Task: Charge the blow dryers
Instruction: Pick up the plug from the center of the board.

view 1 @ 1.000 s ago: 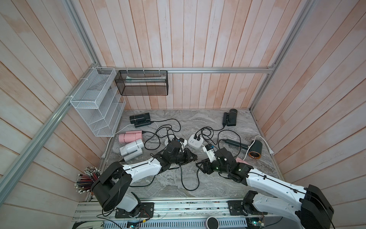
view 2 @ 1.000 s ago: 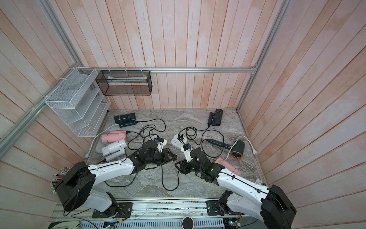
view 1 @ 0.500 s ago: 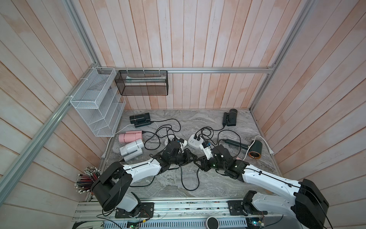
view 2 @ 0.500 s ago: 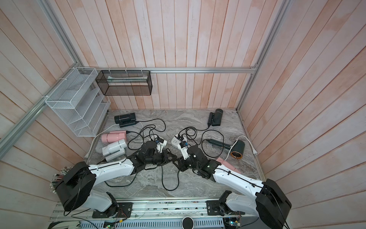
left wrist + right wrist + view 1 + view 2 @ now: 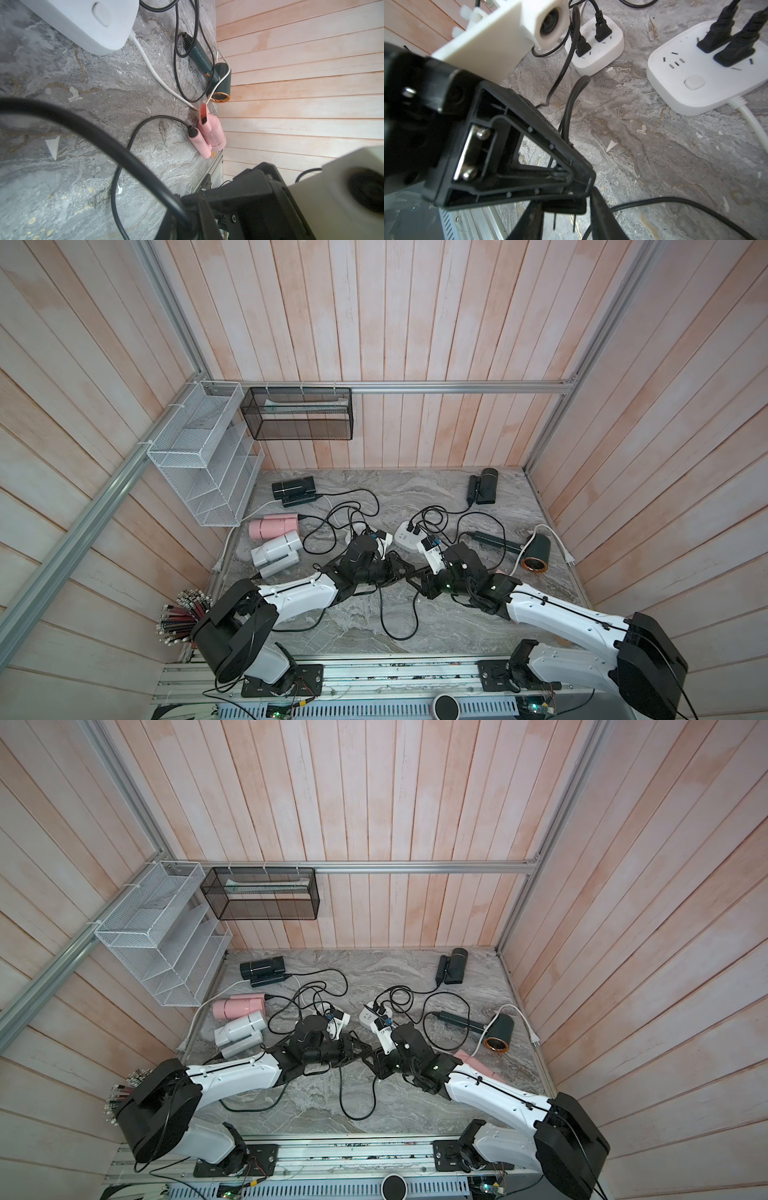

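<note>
My two grippers meet over the middle of the marble table (image 5: 457,626). My left gripper (image 5: 401,570) (image 5: 187,224) is shut on a black cord (image 5: 87,128) just behind its plug. The black two-pronged plug (image 5: 562,204) sits between the fingers of my right gripper (image 5: 415,578) (image 5: 568,216), which are still closing on it. The blow dryers lie around: black ones (image 5: 293,489) (image 5: 484,487), a pink one (image 5: 274,526), a light grey one (image 5: 276,553), a dark one with a copper nozzle (image 5: 536,558) and a pink one (image 5: 209,131) by my right arm.
Two white power strips (image 5: 593,43) (image 5: 695,68) lie just beyond the grippers, each with two black plugs in it. Loose black cords loop over the table (image 5: 399,626). A white wire rack (image 5: 203,460) and a black mesh basket (image 5: 297,418) hang on the walls.
My right gripper has moved slightly left to meet the left gripper and is closing its fingers around the plug. The left gripper has stayed in place, holding the cord.
</note>
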